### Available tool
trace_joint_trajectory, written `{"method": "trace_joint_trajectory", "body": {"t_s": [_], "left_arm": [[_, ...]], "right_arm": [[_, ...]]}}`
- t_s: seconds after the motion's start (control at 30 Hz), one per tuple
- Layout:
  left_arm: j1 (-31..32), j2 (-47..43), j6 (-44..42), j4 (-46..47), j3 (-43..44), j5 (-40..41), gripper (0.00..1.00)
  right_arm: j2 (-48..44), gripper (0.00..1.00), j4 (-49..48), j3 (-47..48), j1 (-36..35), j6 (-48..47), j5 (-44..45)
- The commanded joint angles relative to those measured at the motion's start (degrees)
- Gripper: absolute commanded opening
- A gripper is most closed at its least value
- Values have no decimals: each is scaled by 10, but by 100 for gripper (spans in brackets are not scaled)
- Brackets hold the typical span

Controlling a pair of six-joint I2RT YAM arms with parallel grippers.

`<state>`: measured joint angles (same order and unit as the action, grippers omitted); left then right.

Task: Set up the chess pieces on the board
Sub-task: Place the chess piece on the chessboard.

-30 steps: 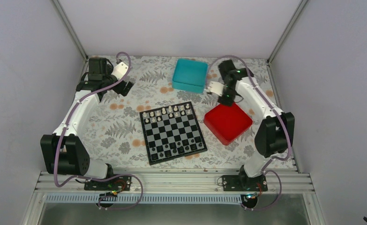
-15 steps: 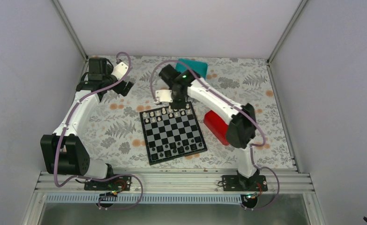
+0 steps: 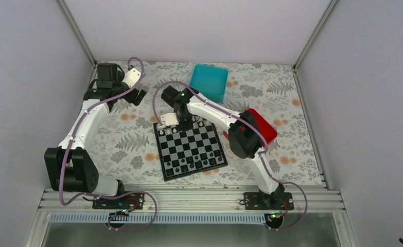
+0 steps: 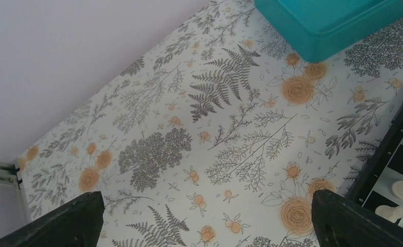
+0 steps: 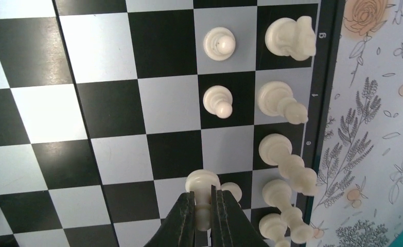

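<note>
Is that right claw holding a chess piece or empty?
Holding one: the right gripper is shut on a white piece, its stem pinched between the jaws.

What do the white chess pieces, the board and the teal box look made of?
white chess pieces: likely moulded plastic, cream, slight sheen on rounded tops.
board: smooth, flat printed checks, soft glare; plastic or laminated card, can't tell.
teal box: probably plastic, uniform colour, rounded edges, satin.

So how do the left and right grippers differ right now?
The left gripper is wide open and empty; the right gripper is shut on a white piece. The left hangs over the cloth beside the board; the right is over the board's white rows. Both have black fingers.
</note>
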<state>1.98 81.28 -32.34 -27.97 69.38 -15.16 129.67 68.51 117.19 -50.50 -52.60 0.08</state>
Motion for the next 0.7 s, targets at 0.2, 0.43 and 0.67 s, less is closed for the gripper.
{"method": "trace_joint_trajectory", "body": {"t_s": [0.2, 0.43, 0.67], "left_arm": [[-3, -6, 0, 12, -8, -9, 100], [-3, -8, -1, 12, -10, -14, 100], [-3, -9, -1, 11, -10, -17, 100]], "right_arm": [[54, 6, -12, 41, -3, -15, 1], [77, 7, 2, 68, 6, -15, 9], [76, 7, 9, 68, 19, -13, 11]]}}
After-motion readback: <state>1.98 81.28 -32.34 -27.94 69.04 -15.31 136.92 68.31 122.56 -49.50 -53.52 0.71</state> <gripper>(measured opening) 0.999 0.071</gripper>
